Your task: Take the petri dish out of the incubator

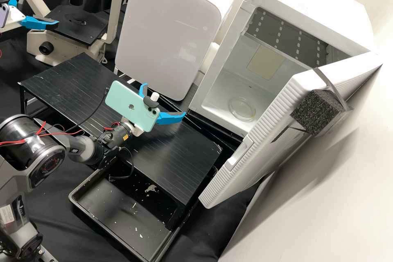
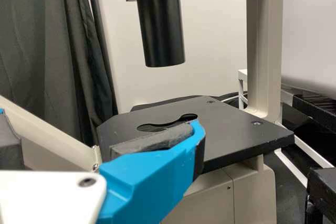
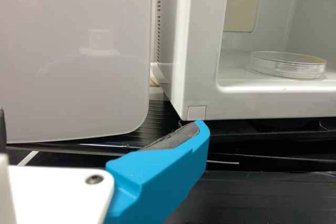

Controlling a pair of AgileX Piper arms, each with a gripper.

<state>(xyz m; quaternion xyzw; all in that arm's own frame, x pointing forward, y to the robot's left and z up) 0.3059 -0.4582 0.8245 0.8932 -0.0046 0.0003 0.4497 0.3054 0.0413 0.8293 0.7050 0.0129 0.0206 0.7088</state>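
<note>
A clear round petri dish (image 1: 242, 109) lies flat on the floor of the white incubator (image 1: 311, 6), whose door (image 1: 245, 163) stands open; the right wrist view also shows the dish (image 3: 287, 65) inside the incubator (image 3: 252, 98). Over the black rack, before the incubator's left side, my right gripper (image 1: 164, 99) is open and empty, apart from the dish. In its own view the right gripper (image 3: 100, 124) has its fingers spread. Far off at the upper left, my left gripper (image 1: 41, 7) is open and empty beside the microscope; its wrist view shows the left gripper (image 2: 100, 118) too.
A black slatted rack (image 1: 180, 159) runs in front of the incubator, with a dark tray (image 1: 123, 217) below its near edge. A large white appliance (image 1: 168, 28) stands left of the incubator. The microscope stage (image 1: 77, 24) is at the back left. Black foam (image 1: 314, 111) is strapped to the door.
</note>
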